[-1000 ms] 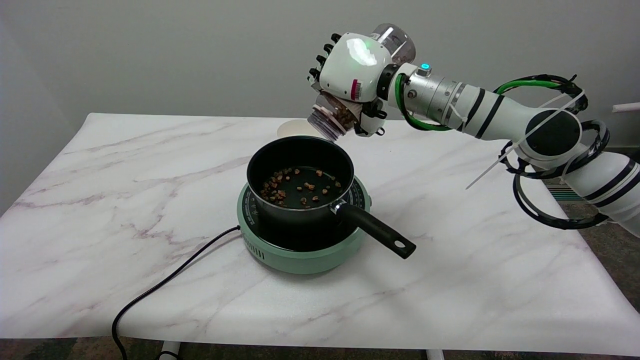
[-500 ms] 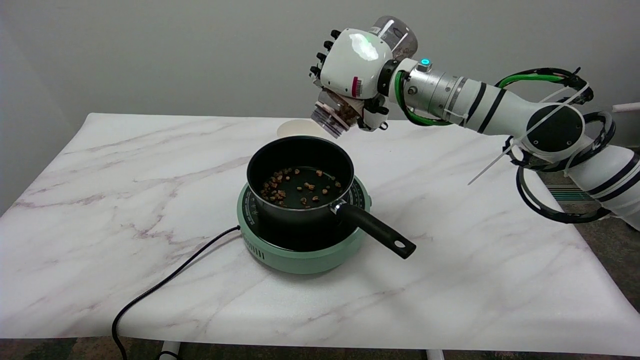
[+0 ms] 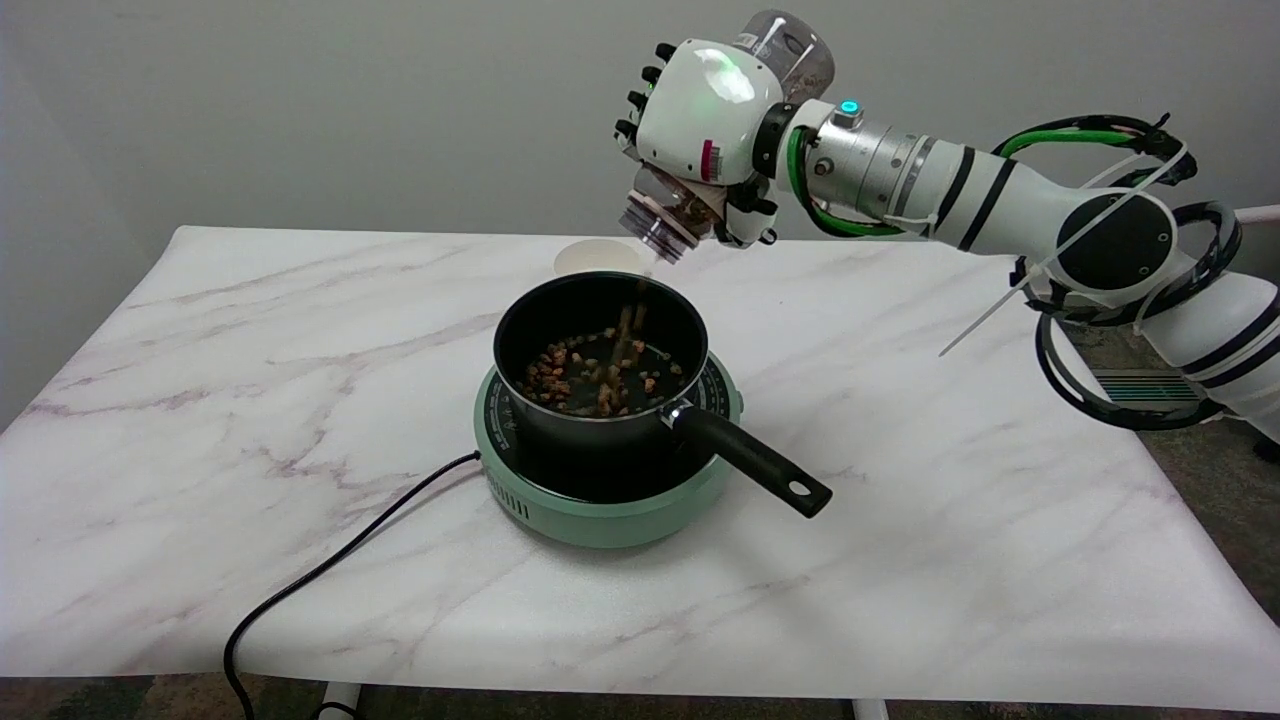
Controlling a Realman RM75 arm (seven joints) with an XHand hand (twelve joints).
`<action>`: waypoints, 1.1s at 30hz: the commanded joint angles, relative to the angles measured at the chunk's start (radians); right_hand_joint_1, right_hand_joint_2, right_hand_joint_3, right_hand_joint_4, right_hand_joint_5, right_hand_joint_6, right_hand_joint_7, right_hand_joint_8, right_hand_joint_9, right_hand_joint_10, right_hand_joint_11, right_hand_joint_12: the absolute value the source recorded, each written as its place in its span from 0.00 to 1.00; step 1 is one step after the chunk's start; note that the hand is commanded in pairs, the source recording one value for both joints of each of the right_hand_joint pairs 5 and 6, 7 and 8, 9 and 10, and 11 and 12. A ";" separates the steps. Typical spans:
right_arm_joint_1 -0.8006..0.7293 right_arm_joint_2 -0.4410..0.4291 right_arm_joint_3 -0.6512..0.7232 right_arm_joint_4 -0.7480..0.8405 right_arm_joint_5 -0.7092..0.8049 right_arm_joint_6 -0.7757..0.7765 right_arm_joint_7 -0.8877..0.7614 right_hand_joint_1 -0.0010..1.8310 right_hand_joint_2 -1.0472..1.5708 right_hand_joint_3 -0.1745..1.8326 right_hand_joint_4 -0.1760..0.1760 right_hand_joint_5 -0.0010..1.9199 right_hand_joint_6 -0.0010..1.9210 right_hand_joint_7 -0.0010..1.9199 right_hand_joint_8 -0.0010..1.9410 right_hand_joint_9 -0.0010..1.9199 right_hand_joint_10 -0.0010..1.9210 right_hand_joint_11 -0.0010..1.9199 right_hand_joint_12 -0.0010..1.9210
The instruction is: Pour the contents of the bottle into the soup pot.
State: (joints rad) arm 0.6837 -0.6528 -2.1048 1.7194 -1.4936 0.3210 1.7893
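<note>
Glossy white-shelled right hand with black fingers, green light glow, red-and-white barcode sticker. Silver metal wrist cuff, cyan lit button on top. White arm, black bands, black round joint, green and black looped cables, white zip ties at right of frame.

Clear bottle tipped mouth-down — brown bits falling into black soup pot.

Bottle middle hidden behind the hand. Falling pieces below the hand blurred. Pale disc part-hidden behind the pot.
</note>
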 commanded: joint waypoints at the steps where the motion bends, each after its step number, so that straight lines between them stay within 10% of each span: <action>1: 0.026 0.005 -0.013 0.007 -0.009 0.006 0.013 0.69 0.93 0.42 0.50 1.00 1.00 1.00 0.99 0.74 0.74 0.64 0.64; 33: 0.024 0.005 -0.021 0.001 -0.009 0.005 0.021 0.69 0.93 0.42 0.50 1.00 1.00 1.00 0.99 0.74 0.73 0.64 0.64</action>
State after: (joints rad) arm 0.7094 -0.6481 -2.1225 1.7220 -1.5028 0.3271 1.8031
